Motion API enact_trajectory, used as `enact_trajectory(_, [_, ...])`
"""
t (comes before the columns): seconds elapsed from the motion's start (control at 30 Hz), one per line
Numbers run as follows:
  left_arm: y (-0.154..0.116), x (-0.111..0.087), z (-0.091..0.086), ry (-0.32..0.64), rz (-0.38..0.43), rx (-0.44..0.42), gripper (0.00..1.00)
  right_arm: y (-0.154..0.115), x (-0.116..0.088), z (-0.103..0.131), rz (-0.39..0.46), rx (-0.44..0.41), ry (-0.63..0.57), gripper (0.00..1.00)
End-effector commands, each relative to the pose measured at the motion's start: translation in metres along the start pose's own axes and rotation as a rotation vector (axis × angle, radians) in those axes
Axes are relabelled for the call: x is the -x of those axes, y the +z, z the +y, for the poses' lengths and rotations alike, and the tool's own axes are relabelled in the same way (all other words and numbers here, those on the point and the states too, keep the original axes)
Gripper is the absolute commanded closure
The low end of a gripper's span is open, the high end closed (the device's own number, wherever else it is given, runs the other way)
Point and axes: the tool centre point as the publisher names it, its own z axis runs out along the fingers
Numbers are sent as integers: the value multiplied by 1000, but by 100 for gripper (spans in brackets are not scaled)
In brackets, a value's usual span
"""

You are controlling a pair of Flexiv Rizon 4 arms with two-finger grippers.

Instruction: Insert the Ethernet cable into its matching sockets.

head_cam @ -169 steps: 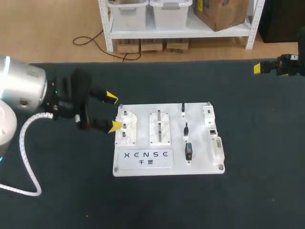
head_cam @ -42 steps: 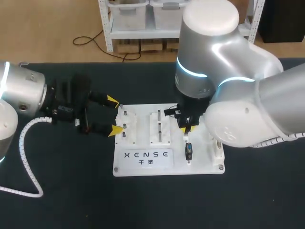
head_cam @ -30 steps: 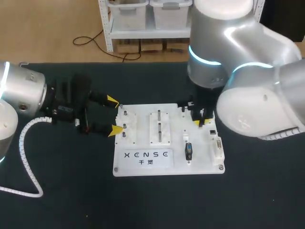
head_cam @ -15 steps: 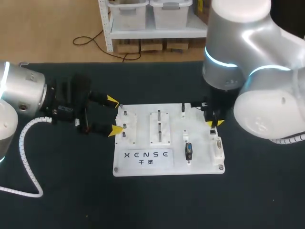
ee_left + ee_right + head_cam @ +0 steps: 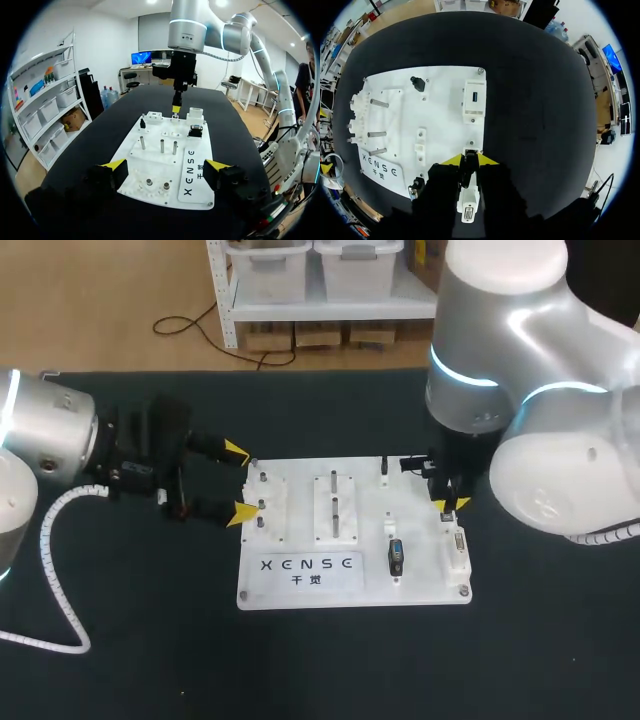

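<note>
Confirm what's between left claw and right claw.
Left wrist view: ahead of the left claw, the white board's two short pegs, then three metal pins, then the right claw.

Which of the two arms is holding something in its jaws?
The right arm: its jaws pinch a small black plug above the white board. On the left arm the jaws stand open, empty.
</note>
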Motion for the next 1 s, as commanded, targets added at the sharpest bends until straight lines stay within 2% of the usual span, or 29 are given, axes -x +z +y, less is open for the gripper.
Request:
enact_trajectory(0.03, [0,-2,0,2,-6,1,0,1,2,1,1,4,-2,100])
enact_trajectory(1.0, [0,-2,0,2,-6,1,0,18,3,-3,21,-5,-24,100])
